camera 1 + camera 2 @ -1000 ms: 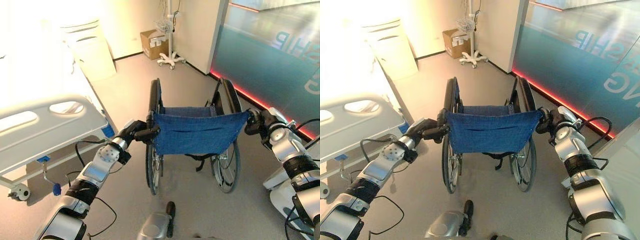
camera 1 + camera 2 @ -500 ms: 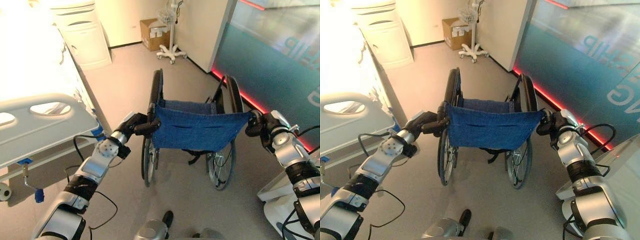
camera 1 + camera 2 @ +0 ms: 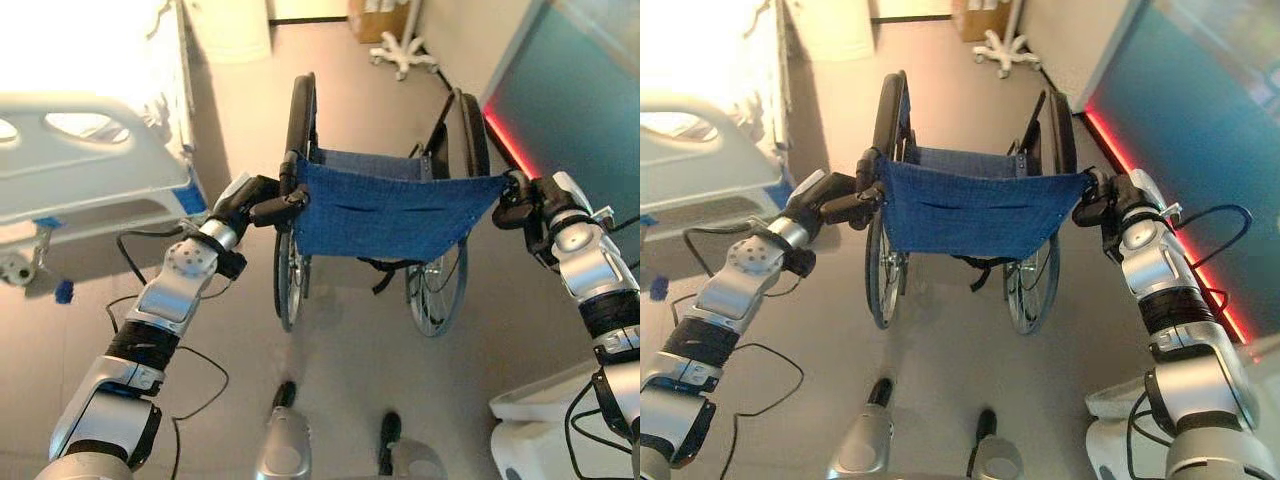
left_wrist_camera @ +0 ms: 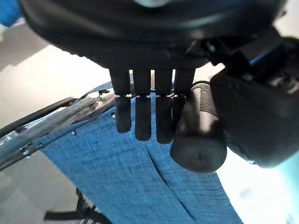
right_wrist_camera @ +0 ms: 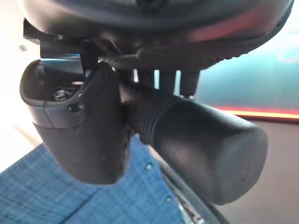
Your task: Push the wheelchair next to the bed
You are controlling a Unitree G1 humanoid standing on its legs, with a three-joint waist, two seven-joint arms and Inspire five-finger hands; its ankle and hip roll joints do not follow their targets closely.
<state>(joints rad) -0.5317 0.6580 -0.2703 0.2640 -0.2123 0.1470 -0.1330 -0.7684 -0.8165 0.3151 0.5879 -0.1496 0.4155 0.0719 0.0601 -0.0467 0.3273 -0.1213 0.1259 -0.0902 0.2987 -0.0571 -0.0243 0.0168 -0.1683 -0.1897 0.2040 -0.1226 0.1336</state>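
Note:
The wheelchair stands straight ahead, with a blue cloth back and two big black wheels. My left hand is shut on its left push handle, whose black grip runs between my fingers and thumb. On the other side my right hand is shut on the right push handle, thumb wrapped over the ribbed grip. The bed, white with a grey footboard, lies to the left of the wheelchair, close to its left wheel.
A white cabinet stands at the far end beside the bed. A wheeled stand and a cardboard box are by the back wall. A teal glass wall with a red strip runs along the right. A white base sits at lower right.
The camera has tipped down and the scene has shifted. The wheelchair has rolled forward alongside the bed's foot end, with both hands still holding the handles.

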